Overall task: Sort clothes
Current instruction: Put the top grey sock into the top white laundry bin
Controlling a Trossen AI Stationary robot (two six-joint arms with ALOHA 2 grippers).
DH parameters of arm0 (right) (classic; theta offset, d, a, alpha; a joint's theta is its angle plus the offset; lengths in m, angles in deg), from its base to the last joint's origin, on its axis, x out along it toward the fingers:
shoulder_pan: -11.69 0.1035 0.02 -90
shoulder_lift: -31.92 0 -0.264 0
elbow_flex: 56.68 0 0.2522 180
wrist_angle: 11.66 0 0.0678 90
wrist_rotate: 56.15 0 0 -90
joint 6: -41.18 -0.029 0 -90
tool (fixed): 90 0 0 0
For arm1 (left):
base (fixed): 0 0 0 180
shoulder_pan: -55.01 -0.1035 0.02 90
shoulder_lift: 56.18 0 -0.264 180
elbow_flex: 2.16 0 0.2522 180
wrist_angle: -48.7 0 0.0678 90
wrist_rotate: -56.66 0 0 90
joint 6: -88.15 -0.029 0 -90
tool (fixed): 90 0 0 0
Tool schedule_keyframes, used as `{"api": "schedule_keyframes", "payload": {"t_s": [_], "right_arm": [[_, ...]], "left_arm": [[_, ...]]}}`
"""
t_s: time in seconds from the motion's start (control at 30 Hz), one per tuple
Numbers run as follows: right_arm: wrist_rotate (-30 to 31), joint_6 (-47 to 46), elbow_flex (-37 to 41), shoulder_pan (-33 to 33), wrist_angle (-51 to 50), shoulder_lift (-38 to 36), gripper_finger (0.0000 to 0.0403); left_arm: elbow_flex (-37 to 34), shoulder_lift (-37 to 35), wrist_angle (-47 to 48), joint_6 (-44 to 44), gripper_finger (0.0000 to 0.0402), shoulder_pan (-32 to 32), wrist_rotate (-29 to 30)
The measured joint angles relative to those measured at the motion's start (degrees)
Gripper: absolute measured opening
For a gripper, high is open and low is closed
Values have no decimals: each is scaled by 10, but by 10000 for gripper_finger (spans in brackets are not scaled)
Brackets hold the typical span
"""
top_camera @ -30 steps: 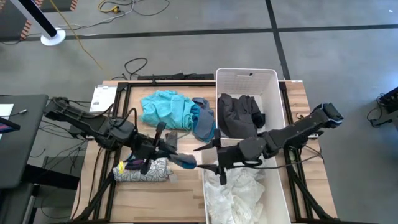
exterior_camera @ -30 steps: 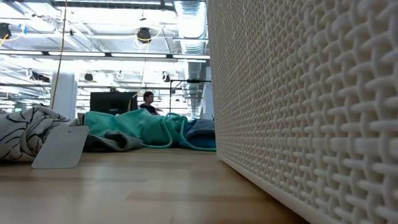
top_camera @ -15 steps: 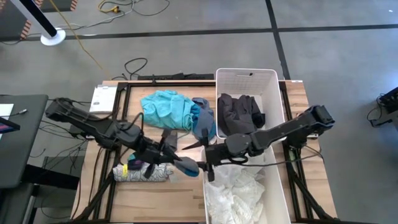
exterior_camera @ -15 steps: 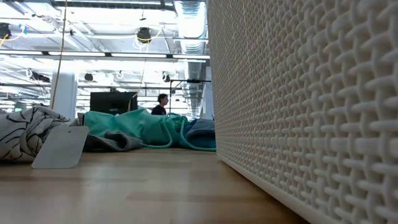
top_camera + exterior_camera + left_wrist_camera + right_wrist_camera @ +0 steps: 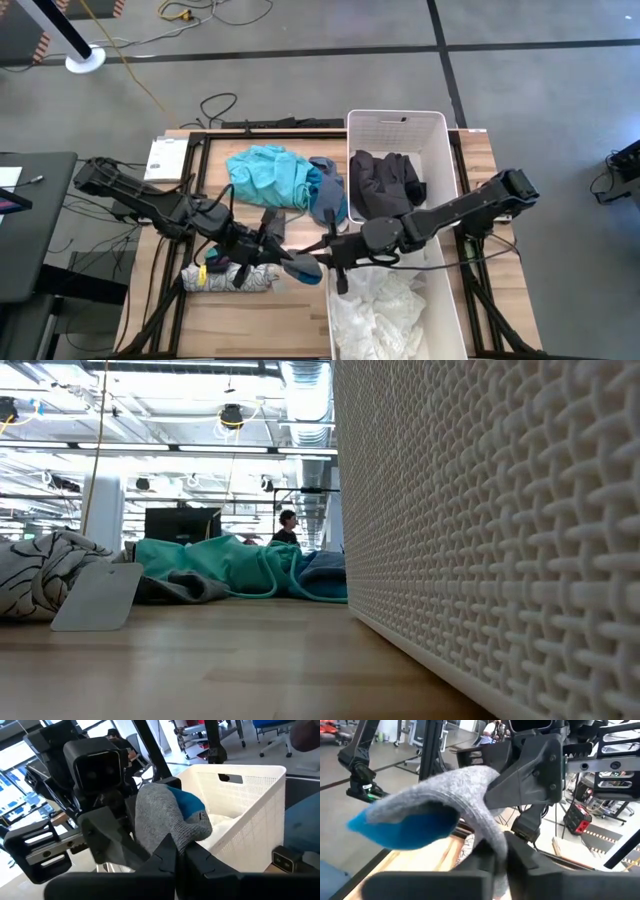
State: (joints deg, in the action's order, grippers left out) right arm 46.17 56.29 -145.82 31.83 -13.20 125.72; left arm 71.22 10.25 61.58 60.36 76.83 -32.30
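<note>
Now grey-blue sock (image 5: 300,264) between both jaws

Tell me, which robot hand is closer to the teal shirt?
Left. The left hand sits just below the teal shirt, pinching a grey sock; the right hand grips that sock further toward the bins.

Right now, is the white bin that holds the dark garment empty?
No. In the high view, the far white bin holds a dark grey garment that covers much of its floor.

Grey-blue sock (image 5: 167,822) pinched in the left gripper (image 5: 181,854) jaws, white bin (image 5: 250,815) beyond, right gripper (image 5: 112,837) alongside
</note>
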Motion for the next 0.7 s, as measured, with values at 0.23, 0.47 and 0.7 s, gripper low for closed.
{"api": "schedule_keyframes", "payload": {"t_s": [0.23,0.47,0.7], "right_arm": [[16,4,0,0,-19,0,8],[71,10,0,0,-48,-25,2],[142,1,0,1,-107,-84,1]], "left_arm": [[0,0,23,13,13,0,0],[0,-8,62,17,58,0,41],[0,-38,132,41,132,0,117]]}}
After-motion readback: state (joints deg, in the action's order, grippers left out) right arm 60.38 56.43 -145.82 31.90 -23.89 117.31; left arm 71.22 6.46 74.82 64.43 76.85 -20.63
